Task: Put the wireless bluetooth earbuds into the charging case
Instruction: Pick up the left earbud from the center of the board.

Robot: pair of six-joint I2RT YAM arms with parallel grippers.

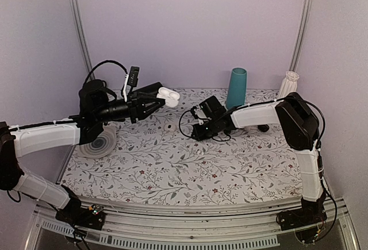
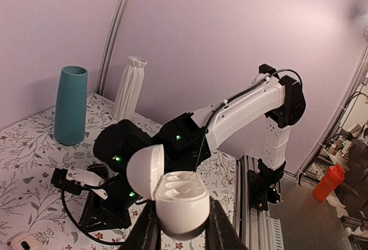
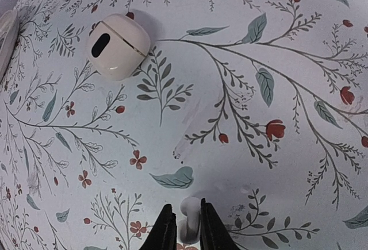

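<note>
My left gripper (image 1: 164, 97) is shut on the charging case (image 1: 168, 95), a glossy white case held up above the back left of the table. In the left wrist view the case (image 2: 181, 201) sits between my fingers with its lid (image 2: 144, 172) swung open; both wells look empty. My right gripper (image 1: 197, 130) is low over the table's middle. In the right wrist view it (image 3: 185, 227) is closing on a white earbud (image 3: 188, 221) just above the cloth. A small white box with a dark oval lies on the cloth ahead; it also shows in the top view (image 1: 169, 127).
A teal cup (image 1: 236, 88) and a white ribbed vase (image 1: 288, 83) stand at the back right. A grey round dish (image 1: 98, 142) lies under my left arm. A tiny white speck (image 1: 199, 151) lies on the floral cloth.
</note>
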